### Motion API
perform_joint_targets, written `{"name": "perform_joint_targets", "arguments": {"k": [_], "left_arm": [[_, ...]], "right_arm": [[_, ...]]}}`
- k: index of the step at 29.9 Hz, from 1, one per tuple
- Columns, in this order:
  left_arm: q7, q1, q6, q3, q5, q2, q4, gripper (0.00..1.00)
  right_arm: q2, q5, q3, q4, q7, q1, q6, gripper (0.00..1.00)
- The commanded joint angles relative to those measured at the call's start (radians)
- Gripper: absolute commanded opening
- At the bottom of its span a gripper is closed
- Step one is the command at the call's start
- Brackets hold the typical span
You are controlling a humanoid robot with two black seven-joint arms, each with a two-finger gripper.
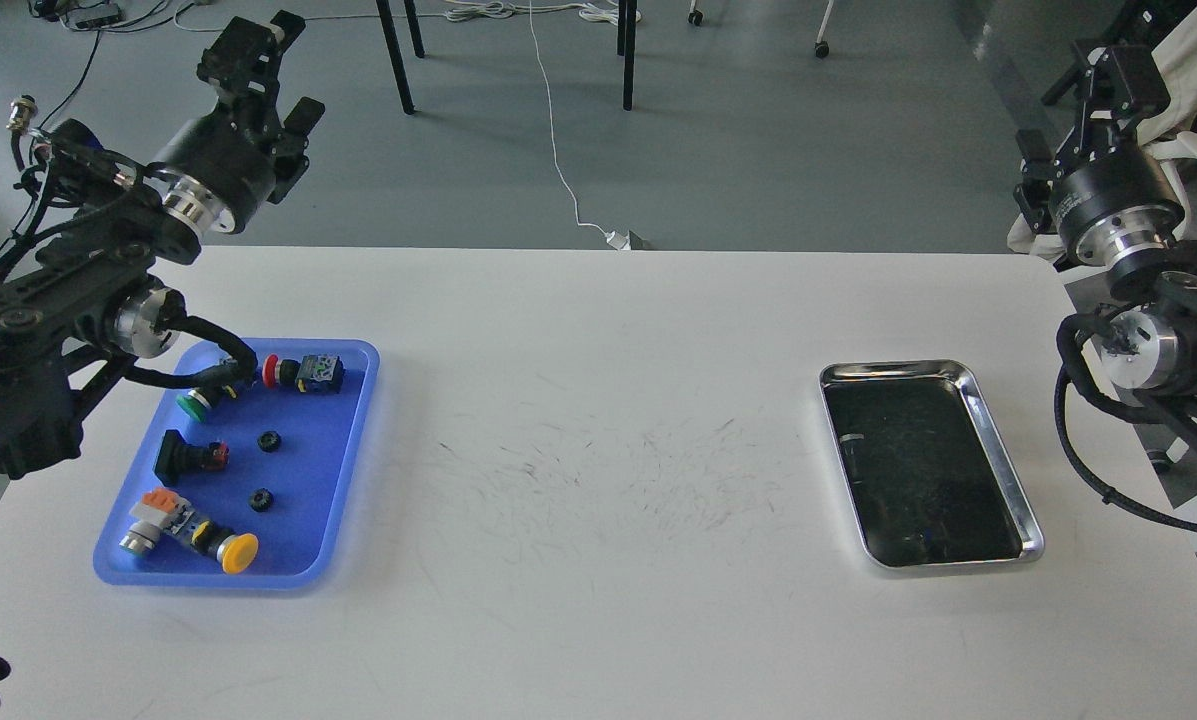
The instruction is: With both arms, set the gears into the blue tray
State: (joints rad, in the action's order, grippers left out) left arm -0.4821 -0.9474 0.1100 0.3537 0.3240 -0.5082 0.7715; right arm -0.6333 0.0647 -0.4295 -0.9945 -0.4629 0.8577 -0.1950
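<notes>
The blue tray [333, 480] lies on the left of the white table. Two small black gears rest inside it, one [269, 441] above the other [259, 498]. Around them in the tray lie several colour-capped push-button switches. My left gripper [258, 50] is raised beyond the table's far left edge, pointing away, well above and behind the tray. My right gripper [1118, 75] is up past the table's far right corner. Both are dark and seen from behind, but their fingers can be seen standing open. Neither holds anything that I can see.
A shiny silver metal tray [998, 455] sits on the right of the table with nothing in it. Black cables hang from both arms. Chair legs and a white cord [558, 170] are on the floor beyond the table.
</notes>
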Motion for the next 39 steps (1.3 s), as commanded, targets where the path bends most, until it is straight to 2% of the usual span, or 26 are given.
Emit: {"name": "perform_joint_targets", "arguments": {"k": [1,3,4,5,7,15,21,27,31,34,36,39], "left_arm": [[0.127,-0.001,0.048,0.048,-0.130,0.068,-0.055,0.98],[0.265,0.002,0.042,0.079,-0.178,0.083,-0.086,0.98],[0.319,0.002,0.045,0.097,-0.195,0.098,-0.099,0.98],[0.354,0.007,0.046,0.123,-0.212,0.114,-0.113,0.98],[0.388,0.004,0.039,0.159,-0.227,0.143,-0.142,0.98],[0.387,-0.010,0.056,0.206,-0.241,0.139,-0.150,0.98],[0.392,-0.022,0.086,0.221,-0.255,0.139,-0.205,0.98],[0.393,-0.004,0.100,0.272,-0.293,0.131,-0.198,0.98],[0.395,0.012,0.175,0.269,-0.293,0.091,-0.196,0.98],[0.396,0.021,0.177,0.266,-0.286,0.063,-0.112,0.98],[0.402,0.028,0.189,0.255,-0.272,0.021,-0.104,0.98],[0.401,0.059,0.288,0.194,-0.273,-0.015,-0.072,0.98]], "right_arm": [[0.050,-0.089,0.011,-0.006,0.033,0.004,0.008,0.98],[0.075,-0.111,0.005,-0.007,0.088,0.020,0.011,0.98],[0.078,-0.123,0.003,-0.010,0.119,0.027,0.015,0.98],[0.080,-0.134,0.005,-0.010,0.153,0.040,0.019,0.98],[0.095,-0.135,0.006,-0.010,0.185,0.052,0.020,0.98],[0.147,-0.140,-0.009,0.005,0.196,0.043,0.078,0.98],[0.136,-0.140,-0.055,0.014,0.196,0.008,0.089,0.98],[0.112,-0.163,-0.144,0.017,0.196,-0.051,0.100,0.99],[0.041,-0.172,-0.172,0.002,0.185,-0.063,0.123,0.99],[0.024,-0.171,-0.178,0.005,0.184,-0.065,0.150,0.99],[0.012,-0.171,-0.178,0.002,0.182,-0.066,0.155,0.99],[0.004,-0.171,-0.176,0.002,0.181,-0.074,0.167,0.99]]}}
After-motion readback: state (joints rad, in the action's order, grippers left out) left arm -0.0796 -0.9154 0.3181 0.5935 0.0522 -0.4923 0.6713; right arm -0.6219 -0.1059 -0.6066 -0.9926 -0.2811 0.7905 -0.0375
